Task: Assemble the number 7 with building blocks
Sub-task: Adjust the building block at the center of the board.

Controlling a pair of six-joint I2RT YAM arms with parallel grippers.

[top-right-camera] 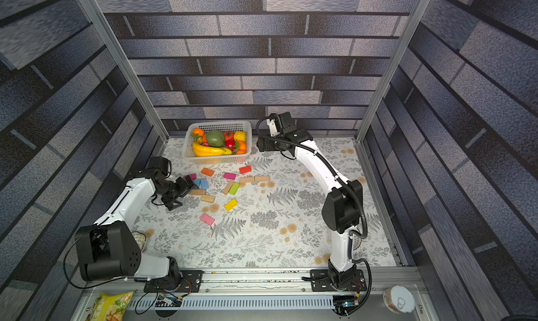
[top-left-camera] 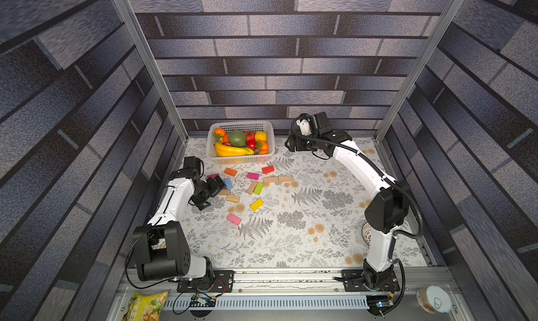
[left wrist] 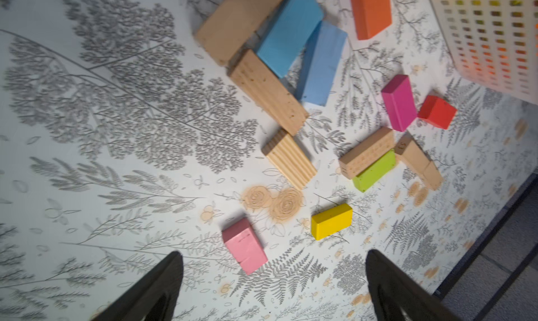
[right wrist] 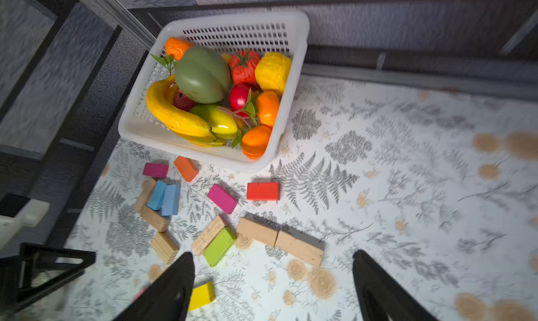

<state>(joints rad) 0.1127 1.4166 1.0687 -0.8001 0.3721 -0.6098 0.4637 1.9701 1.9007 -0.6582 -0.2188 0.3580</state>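
- Yellow snack bag (top-left-camera: 145, 306) at the front rail, in both top views: it bears printed characters, too small and blurred to read.
- Tan block (left wrist: 412, 155), left wrist view: a small dark mark at one end, not legible.

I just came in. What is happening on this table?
The job is a 7 made of building blocks. Neither arm holds anything: the left fingers, open, hover by the blue blocks, and the right fingers, open, are up near the fruit basket. Two tan blocks lie end to end as a bar; another tan block slants near its end. The other blocks lie scattered.
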